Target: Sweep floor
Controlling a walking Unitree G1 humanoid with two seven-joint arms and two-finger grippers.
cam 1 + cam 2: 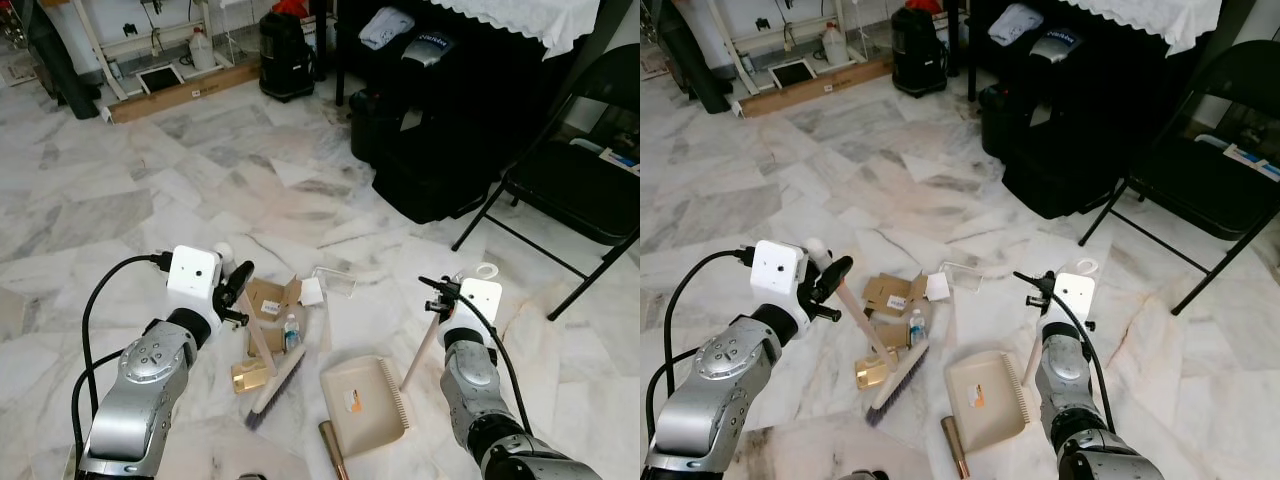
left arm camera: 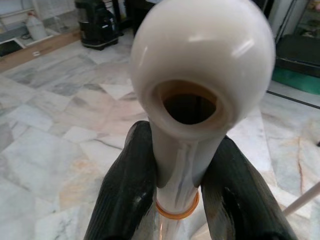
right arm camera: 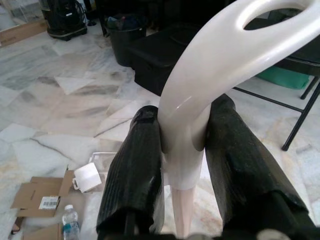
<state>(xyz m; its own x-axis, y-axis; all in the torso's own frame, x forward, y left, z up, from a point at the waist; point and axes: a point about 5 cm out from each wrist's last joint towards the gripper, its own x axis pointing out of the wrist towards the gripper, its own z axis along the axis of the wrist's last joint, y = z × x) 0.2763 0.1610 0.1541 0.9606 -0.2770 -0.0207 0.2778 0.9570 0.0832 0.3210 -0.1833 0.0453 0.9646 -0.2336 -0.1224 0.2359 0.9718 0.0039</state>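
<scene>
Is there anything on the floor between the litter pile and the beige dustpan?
Only the brush head, held by the left gripper, lies between the cardboard-and-bottle litter pile and the beige plastic dustpan, held by the right gripper.

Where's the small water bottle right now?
The small water bottle lies on the floor between the grippers, just above the broom head, beside the flattened cardboard, left of the dustpan.

No words or numbers are clear enough to read: the flat brown box (image 3: 42, 198) has a white sticker with tiny marks, the small bottle (image 1: 291, 333) has a label, and the dustpan (image 1: 363, 403) has an orange sticker, all too small.
</scene>
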